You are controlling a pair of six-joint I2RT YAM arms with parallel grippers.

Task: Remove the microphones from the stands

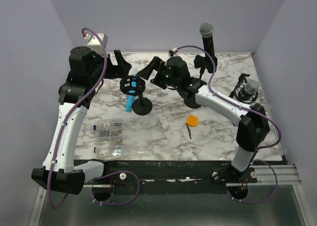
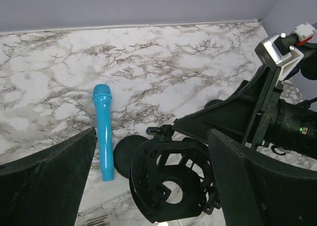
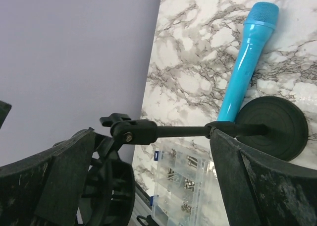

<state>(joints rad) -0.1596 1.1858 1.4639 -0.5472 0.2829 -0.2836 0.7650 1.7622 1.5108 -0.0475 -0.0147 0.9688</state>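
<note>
The blue microphone (image 1: 129, 105) lies flat on the marble table, beside the round base (image 1: 143, 107) of the black stand. The stand's ring-shaped shock mount (image 1: 132, 84) holds nothing. My left gripper (image 1: 124, 65) is open just behind the mount. In the left wrist view the mount (image 2: 171, 179) sits between its wide fingers, touching neither, and the microphone (image 2: 103, 132) lies beyond at the left. My right gripper (image 1: 148, 72) is open, right of the mount. In the right wrist view the stand's stem (image 3: 181, 132) crosses between its fingers, and the microphone (image 3: 242, 67) lies past the base (image 3: 270, 127).
A black microphone (image 1: 207, 37) stands upright at the back. A silver-headed one (image 1: 249, 88) sits in a mount at the right edge. A clear box of screws (image 1: 109, 137), a small white part (image 1: 163, 123) and an orange piece (image 1: 192, 120) lie nearer the front.
</note>
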